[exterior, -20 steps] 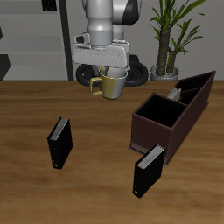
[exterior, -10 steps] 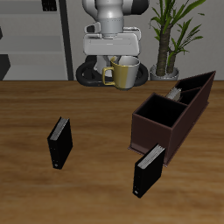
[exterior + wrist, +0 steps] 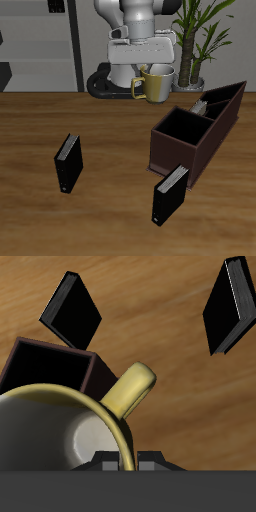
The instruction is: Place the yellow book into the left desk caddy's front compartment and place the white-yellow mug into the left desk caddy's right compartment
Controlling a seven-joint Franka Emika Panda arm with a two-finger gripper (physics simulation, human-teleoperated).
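My gripper (image 3: 155,70) is shut on the rim of the white-yellow mug (image 3: 158,87) and holds it upright in the air, well above the table and farther back than the left desk caddy (image 3: 192,148). The mug's yellow handle points away from the caddy. The caddy's large square right compartment (image 3: 178,126) is open and holds nothing. The pale yellow book (image 3: 201,105) stands in a narrow slot behind it. In the wrist view the mug (image 3: 55,431) fills the foreground, with its handle (image 3: 128,394) and the caddy's bin (image 3: 50,361) above it.
Two black books stand on the table: one (image 3: 67,163) far from the caddy, one (image 3: 168,194) just before the caddy's front end. Both show in the wrist view (image 3: 75,308) (image 3: 232,306). A potted plant (image 3: 195,40) stands behind the caddy.
My gripper has carried the mug sideways toward the caddy, staying at about the same height. The mug has turned slightly with it. Nothing else moved.
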